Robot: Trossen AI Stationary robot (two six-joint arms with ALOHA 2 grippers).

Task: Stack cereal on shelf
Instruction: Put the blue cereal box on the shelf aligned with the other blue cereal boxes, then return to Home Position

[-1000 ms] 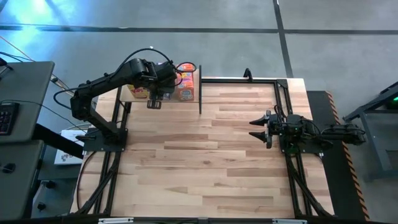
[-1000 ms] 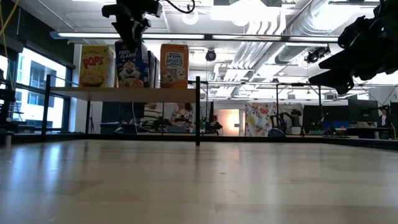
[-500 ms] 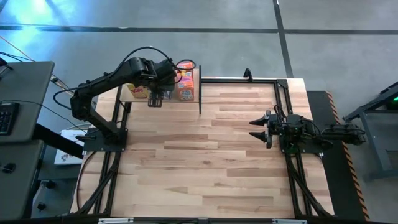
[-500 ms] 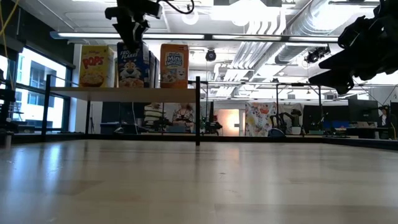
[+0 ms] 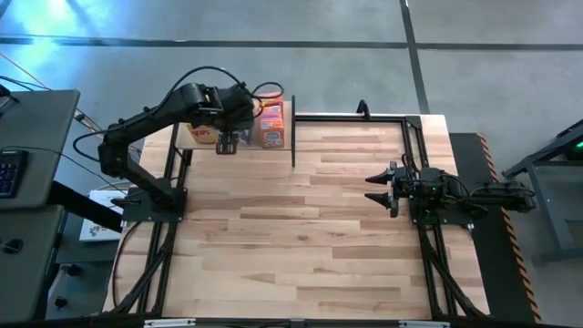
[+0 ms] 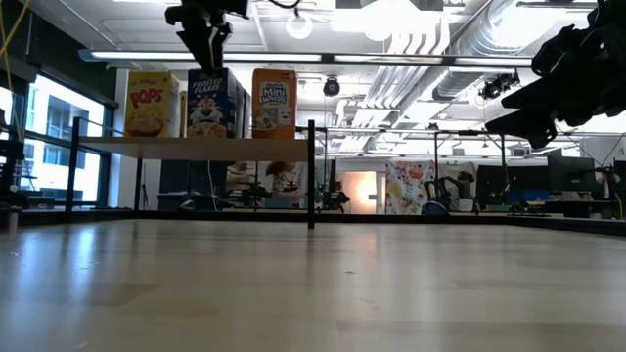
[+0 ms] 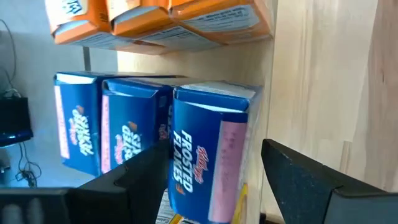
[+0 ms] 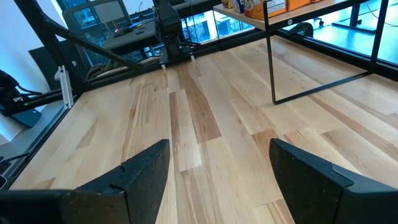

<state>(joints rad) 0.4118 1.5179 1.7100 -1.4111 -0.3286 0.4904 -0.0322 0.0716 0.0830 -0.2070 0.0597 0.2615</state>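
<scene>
The shelf (image 6: pixel 196 144) stands at the table's far left on black posts. Yellow (image 6: pixel 152 104), blue (image 6: pixel 217 103) and orange (image 6: pixel 275 103) cereal boxes stand upright on it on their bottom ends. In the left wrist view the blue boxes stand in a row, one behind another, with orange boxes (image 7: pixel 161 18) beside them. My left gripper (image 6: pixel 208 54) hangs open just above the front blue box (image 7: pixel 208 155), one finger on either side of its top, pointing steeply down. My right gripper (image 5: pixel 373 187) waits open, held low over the table's right side.
The shelf's black post (image 6: pixel 311 171) stands at its right end. The bare wooden tabletop (image 5: pixel 301 237) stretches between the two arms. The arms' black frames run along the left and right table edges.
My left gripper has opened and let go of the front blue box's top. The box, held slightly tilted before, now stands upright on the shelf in line with the other boxes.
</scene>
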